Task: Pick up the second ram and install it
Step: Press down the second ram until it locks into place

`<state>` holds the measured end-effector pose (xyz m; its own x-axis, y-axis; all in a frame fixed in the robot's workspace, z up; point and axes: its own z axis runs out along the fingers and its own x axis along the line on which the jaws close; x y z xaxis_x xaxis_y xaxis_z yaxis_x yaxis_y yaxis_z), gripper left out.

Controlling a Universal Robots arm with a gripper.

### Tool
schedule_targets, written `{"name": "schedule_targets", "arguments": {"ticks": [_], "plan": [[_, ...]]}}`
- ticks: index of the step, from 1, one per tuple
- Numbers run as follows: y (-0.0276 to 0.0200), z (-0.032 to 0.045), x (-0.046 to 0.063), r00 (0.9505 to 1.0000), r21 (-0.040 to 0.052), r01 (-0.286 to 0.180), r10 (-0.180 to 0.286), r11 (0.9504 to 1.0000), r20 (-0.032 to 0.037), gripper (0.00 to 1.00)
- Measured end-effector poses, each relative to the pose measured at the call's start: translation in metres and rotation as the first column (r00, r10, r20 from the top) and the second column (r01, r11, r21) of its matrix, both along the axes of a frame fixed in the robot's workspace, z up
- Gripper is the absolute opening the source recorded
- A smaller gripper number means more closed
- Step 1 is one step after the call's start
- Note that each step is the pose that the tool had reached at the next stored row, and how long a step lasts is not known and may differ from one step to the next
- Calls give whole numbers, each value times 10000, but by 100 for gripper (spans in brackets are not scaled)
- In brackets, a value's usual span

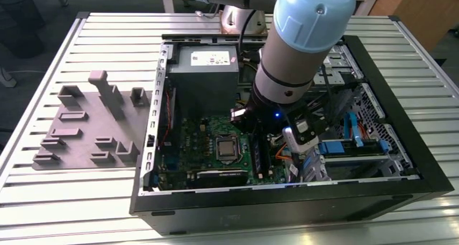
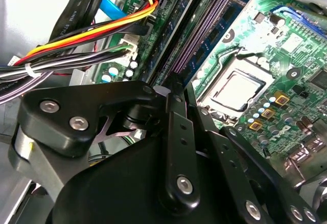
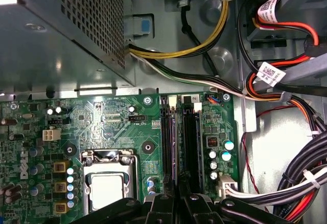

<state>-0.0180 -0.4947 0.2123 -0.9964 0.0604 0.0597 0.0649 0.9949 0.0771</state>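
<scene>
My gripper [image 1: 263,146] reaches down into the open computer case [image 1: 287,203], low over the black memory slots [image 3: 192,132] beside the processor socket [image 3: 107,183]. In both wrist views the gripper [image 2: 176,89] [image 3: 179,191] is shut, its fingers pressed close together in line with one slot. The second ram [image 3: 173,142] shows as a thin edge running from between the fingers along that slot, and the gripper's black links hide its middle. I cannot tell whether it is fully seated. Another blue-green stick [image 2: 232,12] stands in a slot farther from the socket.
A grey tray [image 1: 86,128] with raised blocks lies on the slatted table at the exterior view's left. The power supply [image 1: 205,73] sits behind the motherboard. Cable bundles [image 2: 76,45] [image 3: 299,183] crowd the side of the slots away from the socket. Drive bays [image 1: 355,148] fill the case's right.
</scene>
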Motion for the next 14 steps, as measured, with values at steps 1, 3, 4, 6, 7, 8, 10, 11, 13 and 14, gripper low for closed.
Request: {"name": "schedule_targets", "arguments": {"ticks": [1,3,4,6,7,8,10,11,13,14], "plan": [[0,0,0,10000,0,-6,6,10000,0,14],[0,0,0,10000,0,-13,13,10000,0,14],[0,0,0,10000,1,-18,18,10000,0,14],[0,0,0,10000,2,-22,22,10000,0,14],[1,2,0,10000,3,-23,23,10000,0,14],[0,4,0,10000,1,-23,23,10000,0,14],[0,3,0,10000,3,-23,23,10000,0,14],[0,4,-1,10000,3,-23,23,10000,0,14],[0,2,-1,10000,1,-27,27,10000,-1,14],[0,0,0,10000,1,-27,27,10000,-1,14]]}}
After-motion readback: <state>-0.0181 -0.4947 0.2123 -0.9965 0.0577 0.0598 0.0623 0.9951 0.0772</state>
